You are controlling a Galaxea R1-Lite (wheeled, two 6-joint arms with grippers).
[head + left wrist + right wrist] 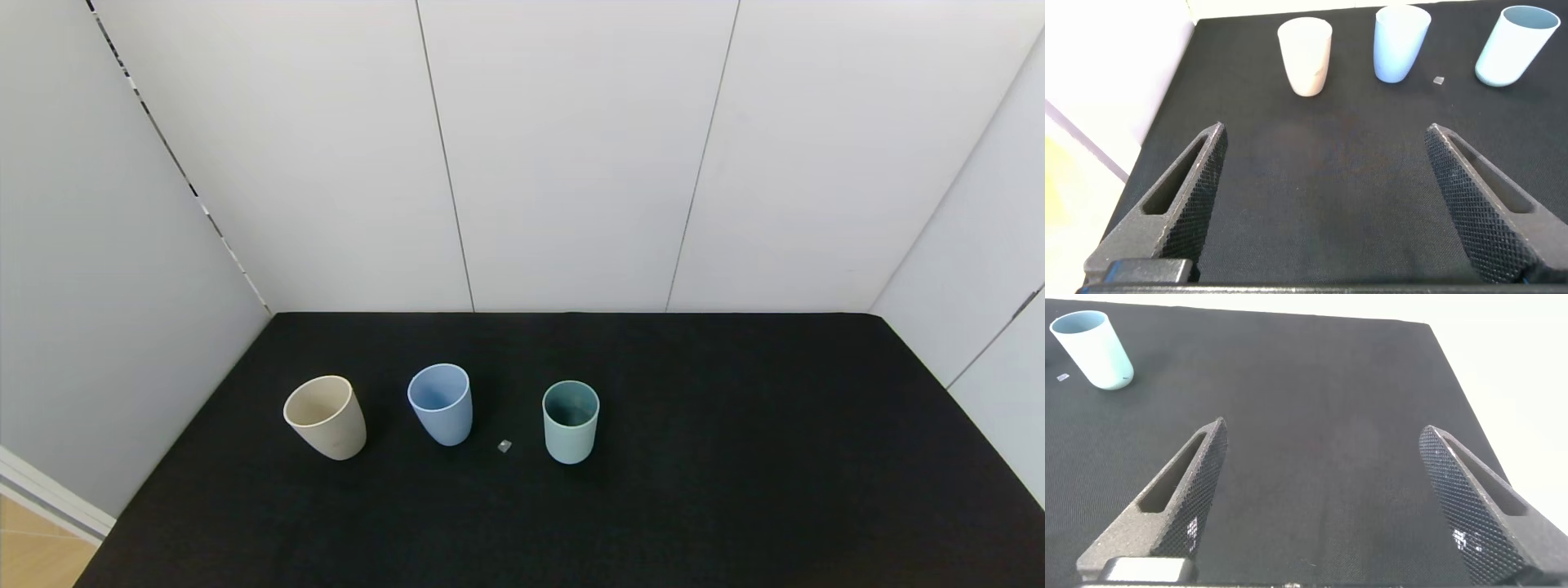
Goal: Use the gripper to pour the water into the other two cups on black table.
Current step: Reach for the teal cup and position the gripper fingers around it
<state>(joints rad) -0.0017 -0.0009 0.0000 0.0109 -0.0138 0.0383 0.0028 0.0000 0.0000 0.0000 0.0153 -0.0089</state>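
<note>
While both grippers hang wide open and empty over the near black table, left gripper and right gripper, the beige cup, blue cup and teal cup stand upright in a row farther off.

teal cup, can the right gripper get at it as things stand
Probably yes. The right gripper has its jaws open, and only bare black table lies between it and the teal cup, which stands upright and apart from the others.
</note>
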